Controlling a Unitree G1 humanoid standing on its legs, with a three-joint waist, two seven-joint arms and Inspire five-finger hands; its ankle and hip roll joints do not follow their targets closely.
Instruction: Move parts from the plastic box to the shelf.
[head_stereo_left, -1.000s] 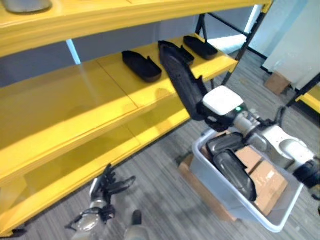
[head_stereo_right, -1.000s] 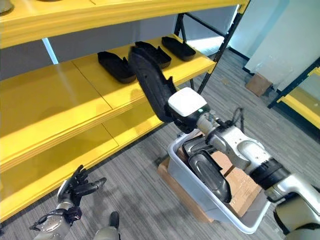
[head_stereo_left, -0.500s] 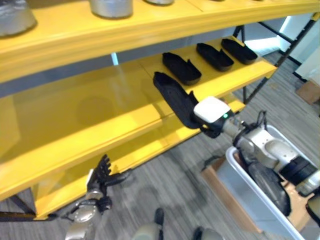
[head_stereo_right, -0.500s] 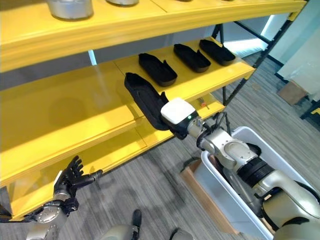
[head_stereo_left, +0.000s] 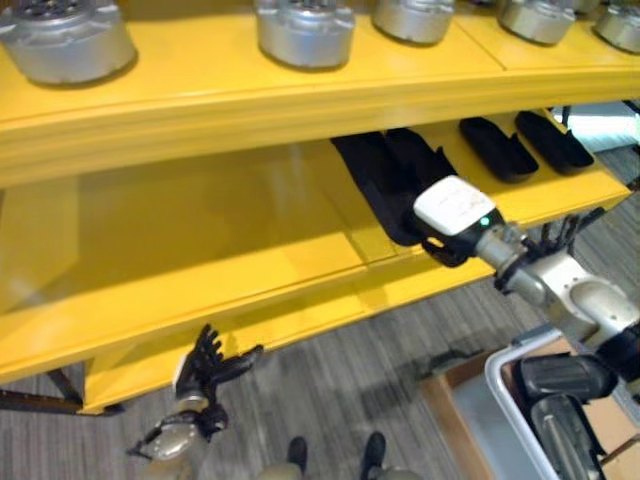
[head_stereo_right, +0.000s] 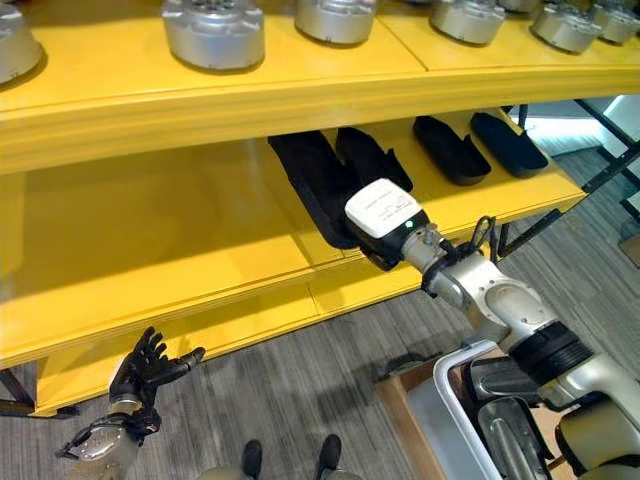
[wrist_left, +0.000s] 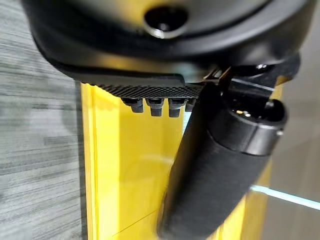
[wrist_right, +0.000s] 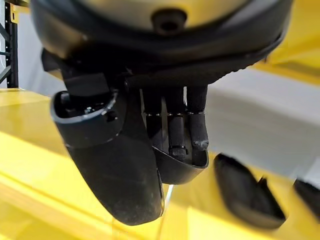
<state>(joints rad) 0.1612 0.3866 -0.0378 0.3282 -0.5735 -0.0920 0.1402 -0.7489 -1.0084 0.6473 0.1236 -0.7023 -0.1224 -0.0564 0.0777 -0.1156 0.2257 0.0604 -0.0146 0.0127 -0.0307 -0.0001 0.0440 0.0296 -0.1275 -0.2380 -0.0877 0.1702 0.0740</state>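
Now your right hand (head_stereo_right: 385, 222) is gripping one end of the black part (head_stereo_right: 315, 190), fingers curled round it; its long axis is running away from the fingers, deep over the shelf (head_stereo_right: 180, 230), beside another part (head_stereo_right: 372, 160). Your left hand (head_stereo_right: 145, 365) is hanging low, fingers spread.

- The yellow shelf (head_stereo_right: 200, 230) has three boards, one above the other, on a dark frame.
- Top board: a row of silver round castings (head_stereo_right: 213, 32) running from left to right.
- Middle board: three long black parts, with a fourth held over it in the right hand. One lies near the middle (head_stereo_right: 312, 185) (head_stereo_right: 372, 160), beside the held one, and two more sit further right (head_stereo_right: 450, 150) (head_stereo_right: 508, 143).
- The left half of the middle board is bare.
- Bottom board: a narrow yellow strip (head_stereo_right: 250, 320) showing just below the middle one.
- Grey striped floor (head_stereo_right: 300, 400) in front, bearing a cardboard sheet (head_stereo_left: 450, 390) at the right, with the white plastic box (head_stereo_left: 510, 410) on it.
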